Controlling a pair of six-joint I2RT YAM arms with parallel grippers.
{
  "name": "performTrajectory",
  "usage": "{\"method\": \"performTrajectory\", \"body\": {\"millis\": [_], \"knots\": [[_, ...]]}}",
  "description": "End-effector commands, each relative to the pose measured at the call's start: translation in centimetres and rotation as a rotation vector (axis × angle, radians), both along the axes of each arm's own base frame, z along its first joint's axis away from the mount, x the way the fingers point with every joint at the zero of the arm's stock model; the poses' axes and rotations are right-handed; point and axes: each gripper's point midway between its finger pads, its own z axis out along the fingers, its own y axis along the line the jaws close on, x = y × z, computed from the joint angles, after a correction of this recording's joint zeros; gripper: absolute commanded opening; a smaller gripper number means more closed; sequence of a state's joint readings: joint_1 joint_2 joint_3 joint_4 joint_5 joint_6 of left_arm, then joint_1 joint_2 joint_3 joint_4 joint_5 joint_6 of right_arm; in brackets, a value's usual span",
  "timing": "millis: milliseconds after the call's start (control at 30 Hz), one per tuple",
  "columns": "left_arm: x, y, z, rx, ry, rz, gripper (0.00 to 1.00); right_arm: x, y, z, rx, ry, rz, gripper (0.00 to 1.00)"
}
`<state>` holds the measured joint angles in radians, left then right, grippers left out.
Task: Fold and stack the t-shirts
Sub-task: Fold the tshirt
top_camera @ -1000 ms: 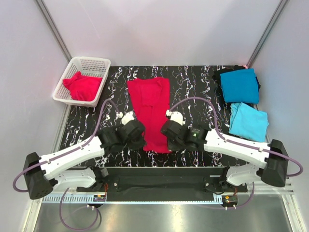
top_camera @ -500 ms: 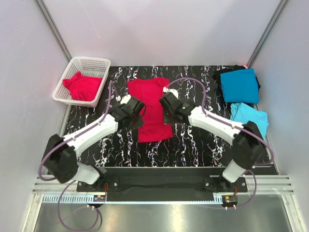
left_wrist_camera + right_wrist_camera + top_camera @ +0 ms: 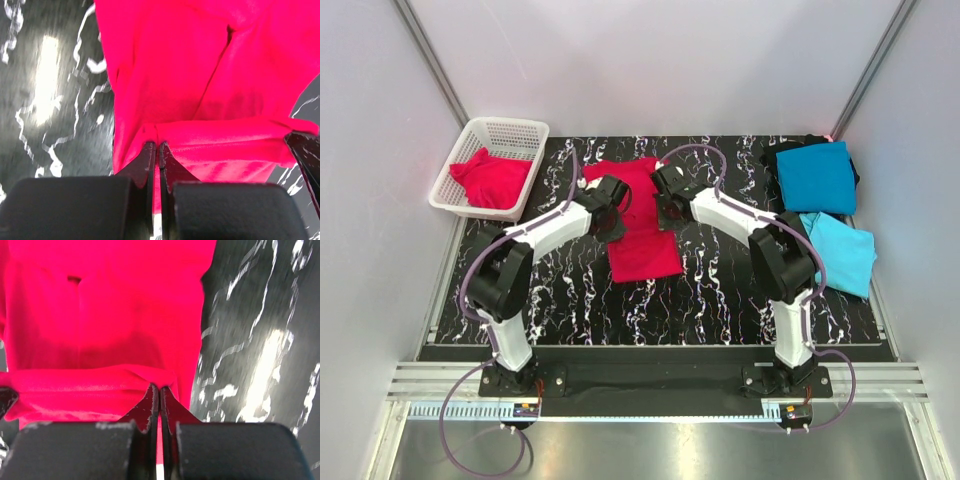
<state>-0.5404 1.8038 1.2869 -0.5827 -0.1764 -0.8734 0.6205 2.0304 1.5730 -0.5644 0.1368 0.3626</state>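
Both tools are pinched tight on cloth: in the wrist views the left gripper (image 3: 158, 148) and the right gripper (image 3: 159, 390) each have their jaws closed to a slit with a lip of the red shirt (image 3: 200, 60) caught between them, the held hem running as a doubled band across the lower layer (image 3: 100, 315). Seen from above, the left gripper (image 3: 616, 218) and right gripper (image 3: 665, 212) now sit side by side over the far half of the red shirt (image 3: 645, 255), one on each long edge. A second ago they were at the shirt's near end, close to the near edge of the bench (image 3: 720, 290), and the shirt lay as a long strip. Since then the arms have stretched out toward the far edge and carried that hem over the body, so the strip is now a little shorter, with a fresh crease on its near side. That looks like the lengthwise halving fold only partway done; the hem seems to need laying down square near the collar and letting go. The teal shirt (image 3: 817, 177) lies folded at the far right corner with the sky-blue shirt (image 3: 835, 250) just nearer along the right edge, both well apart from the arms. A second red shirt (image 3: 490, 178) waits crumpled in the basket (image 3: 505, 125) at the far left corner.
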Motion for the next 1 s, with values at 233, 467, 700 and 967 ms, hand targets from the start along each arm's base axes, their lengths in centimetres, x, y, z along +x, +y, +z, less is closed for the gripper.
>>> {"method": "performTrajectory", "body": {"millis": [233,467,700,967], "knots": [[4.8,0.4,4.7,-0.034,-0.125,-0.008,0.0,6.1,0.3,4.0,0.043,-0.133,0.017,0.0],[7.8,2.1,1.7,-0.024,-0.084,0.03,0.27,8.8,0.8,3.0,0.06,-0.128,0.015,0.31],[10.2,4.1,1.9,-0.003,-0.176,0.063,0.56,9.9,-0.5,2.8,0.018,-0.141,-0.019,0.58],[9.1,3.3,4.7,-0.075,-0.211,0.025,0.57,7.6,-1.1,2.9,0.046,-0.105,-0.018,0.54]]}}
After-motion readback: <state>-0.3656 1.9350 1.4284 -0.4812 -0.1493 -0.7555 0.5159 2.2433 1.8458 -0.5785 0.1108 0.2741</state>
